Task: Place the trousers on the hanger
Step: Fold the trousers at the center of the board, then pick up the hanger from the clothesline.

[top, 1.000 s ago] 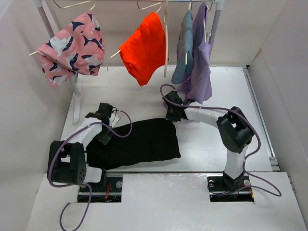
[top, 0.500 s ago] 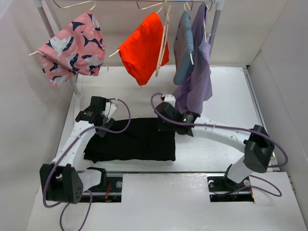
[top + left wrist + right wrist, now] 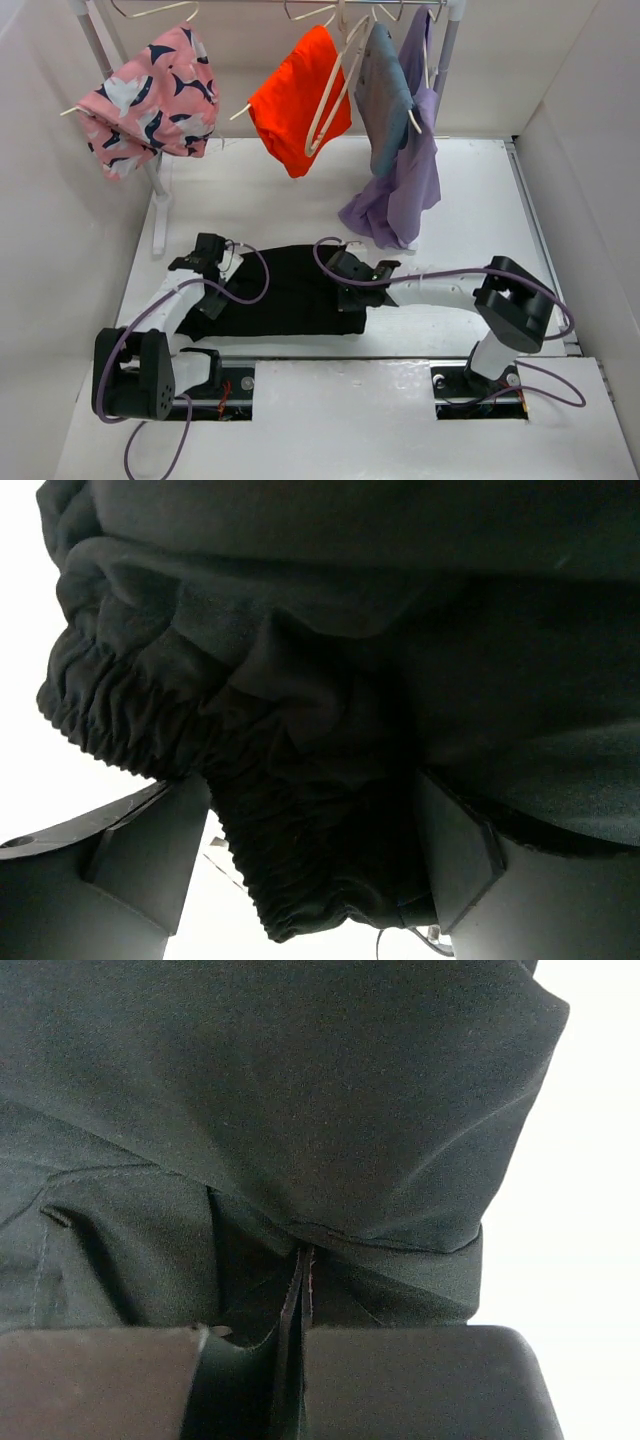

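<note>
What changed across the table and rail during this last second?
The right pincer, shut on the long black fabric trousers, moved toward the near edge at their right end. The left pincer shifted slightly nearer at the gathered waistband. The pale beige curved hanger swung to a tilt, and the purple garment's lower end came into view on the white table. The pink patterned garment and orange garment stayed put.

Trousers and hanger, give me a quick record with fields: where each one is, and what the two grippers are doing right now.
trousers: black, folded, lying on the table between the two arms
hanger: pale, bare, hanging tilted between the orange garment and the grey garment
left gripper: jaws wide apart, gathered trouser edge between them
right gripper: shut on a fold of the trousers
task status: trousers not yet on the hanger
</note>
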